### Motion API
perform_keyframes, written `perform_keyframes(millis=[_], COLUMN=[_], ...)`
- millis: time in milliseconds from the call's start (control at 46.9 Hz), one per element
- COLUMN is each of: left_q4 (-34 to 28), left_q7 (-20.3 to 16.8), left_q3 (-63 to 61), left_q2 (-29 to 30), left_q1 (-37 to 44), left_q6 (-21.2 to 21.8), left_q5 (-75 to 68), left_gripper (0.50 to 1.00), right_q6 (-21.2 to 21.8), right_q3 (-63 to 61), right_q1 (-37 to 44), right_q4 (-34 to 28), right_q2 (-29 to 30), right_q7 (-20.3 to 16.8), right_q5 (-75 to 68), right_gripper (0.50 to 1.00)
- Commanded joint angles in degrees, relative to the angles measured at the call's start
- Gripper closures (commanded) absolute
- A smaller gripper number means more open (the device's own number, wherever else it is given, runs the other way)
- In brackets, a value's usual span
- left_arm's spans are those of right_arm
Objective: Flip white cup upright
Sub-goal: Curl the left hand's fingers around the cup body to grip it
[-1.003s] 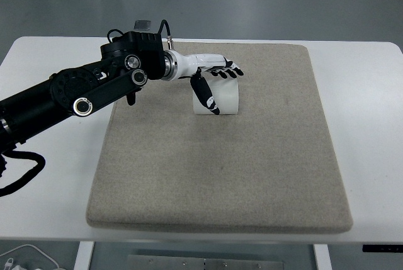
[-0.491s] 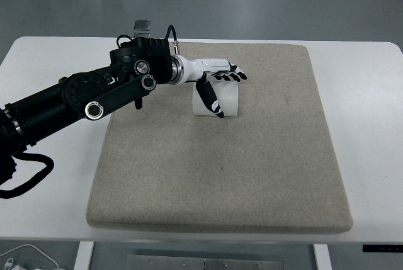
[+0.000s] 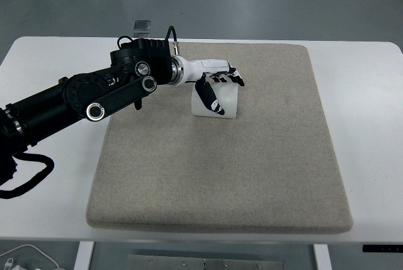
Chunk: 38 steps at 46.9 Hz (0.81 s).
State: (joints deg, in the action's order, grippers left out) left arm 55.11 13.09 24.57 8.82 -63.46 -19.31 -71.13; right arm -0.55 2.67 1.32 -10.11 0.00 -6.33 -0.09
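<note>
**A:** Left hand (image 3: 217,84) first: it has drawn in since a second ago. The fingers (image 3: 232,79) that reached out flat past the cup's far side are now curled down over its top, and the thumb (image 3: 208,97) lies across the near face. I read that as clamped on the cup (image 3: 219,101), or very nearly so.

**B:** Has the cup itself moved?

**A:** Hardly. Working outward from the robot's side: the front of the mat (image 3: 220,182) is bare, then the cup sits on the mat's far half, about midway across, same spot as before. It may have tipped a touch under the hand, but I can't be sure. No rim or opening shows, so it looks not yet turned up.

**B:** So where does that leave the task?

**A:** The reach looks finished and the grasp is closing. I'd judge the flip itself hasn't begun; next would be a lift and a wrist roll.

**B:** And beyond the cup?

**A:** Only the mat's back edge, then the table (image 3: 352,53). The right arm isn't in view.
</note>
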Motion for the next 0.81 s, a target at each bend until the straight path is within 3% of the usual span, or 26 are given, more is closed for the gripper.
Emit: perform_keyframes(millis=[0, 171, 405, 789], left_q4=[0.0, 0.0, 0.0, -0.8], left_q7=[0.0, 0.1, 0.0, -0.1], left_q3=[0.0, 0.0, 0.5, 2.8], left_q2=[0.1, 0.1, 0.1, 0.6], left_q1=[0.0, 0.0, -0.3, -1.0], left_q6=[0.0, 0.0, -0.2, -0.6], left_q5=[-0.6, -1.2, -0.2, 6.3], left_gripper=[0.709, 0.825, 0.939, 0.964], right_q6=[0.0, 0.0, 0.0, -0.1], right_q3=[0.0, 0.1, 0.0, 0.0], right_q1=[0.0, 0.0, 0.0, 0.0], right_q4=[0.0, 0.0, 0.0, 0.0], right_q2=[0.0, 0.0, 0.0, 0.0], right_q7=[0.0, 0.0, 0.0, -0.1], right_q5=[0.0, 0.0, 0.0, 0.0], right_gripper=[0.570, 0.570, 0.570, 0.570])
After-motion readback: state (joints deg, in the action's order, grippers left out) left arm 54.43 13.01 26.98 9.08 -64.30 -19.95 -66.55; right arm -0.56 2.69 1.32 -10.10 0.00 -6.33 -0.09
